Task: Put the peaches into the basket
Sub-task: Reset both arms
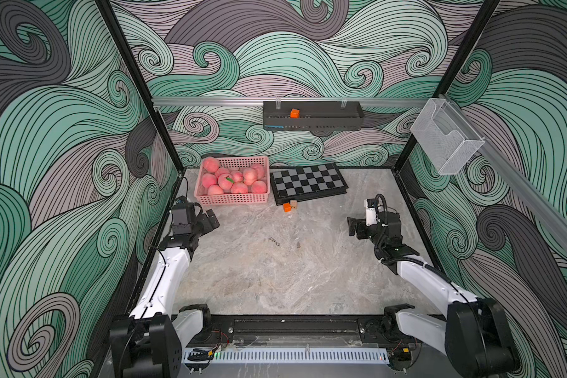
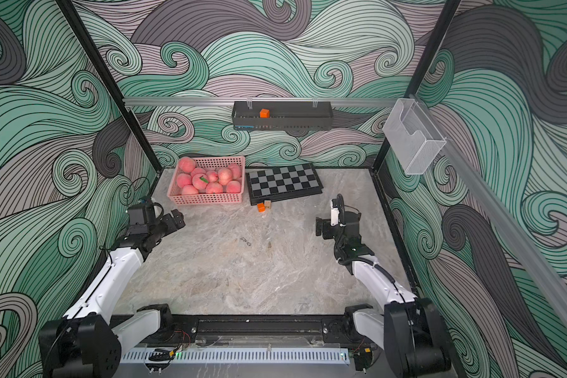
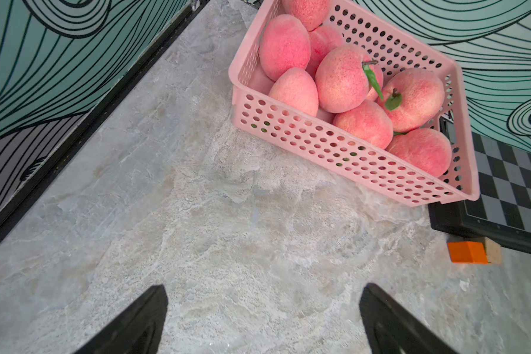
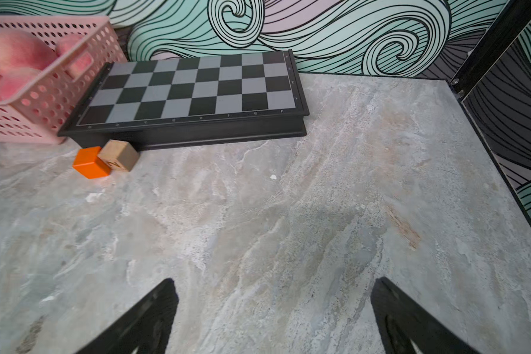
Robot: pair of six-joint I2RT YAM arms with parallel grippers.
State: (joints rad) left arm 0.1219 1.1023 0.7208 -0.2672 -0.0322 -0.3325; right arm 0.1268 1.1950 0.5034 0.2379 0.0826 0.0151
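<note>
I see the round pink peaches (image 1: 239, 187) piled in the shallow pink plastic basket (image 1: 231, 198), far left on the grey marble worktop (image 1: 275, 261); maybe nine, some hide. My left gripper (image 3: 264, 288) and right gripper (image 4: 275, 280) gape wide, holding nothing.
</note>
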